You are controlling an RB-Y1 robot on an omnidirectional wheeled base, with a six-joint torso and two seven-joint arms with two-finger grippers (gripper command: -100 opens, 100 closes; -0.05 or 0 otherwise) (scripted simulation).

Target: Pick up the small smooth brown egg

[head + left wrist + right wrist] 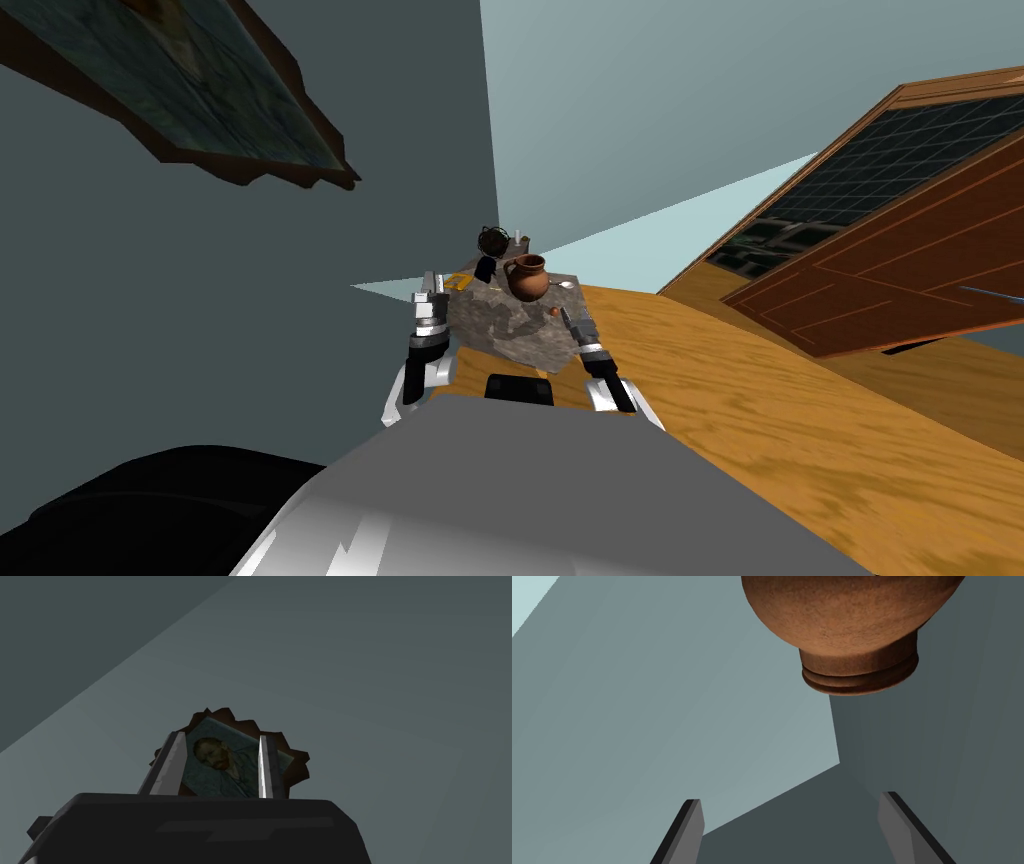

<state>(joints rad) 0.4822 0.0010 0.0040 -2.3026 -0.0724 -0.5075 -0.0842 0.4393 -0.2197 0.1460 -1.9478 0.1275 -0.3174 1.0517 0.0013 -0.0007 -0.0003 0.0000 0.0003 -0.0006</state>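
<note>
The right gripper [570, 322] is hovering at the near right edge of the mottled stone table [497, 322]. The small brown egg [554, 311] is lying on that top just beside the fingertips, with the brown jug [527, 277] standing close behind it. The wrist camera is looking at the jug's ringed neck rather than the egg, so by my reading the hand is aiming past its target. It is going to need to dip and swing until the egg is sitting squarely between the blades. That egg is smooth and round, so the squeeze wants to be slow and level or it may roll off the edge, and the approach should be kept off the jug. The right fingers [687, 828] are spread wide, gripping nothing and touching nothing. Over at the table's left edge, the left gripper [430, 292] is waiting with its fingers more narrowly parted, also empty.
</note>
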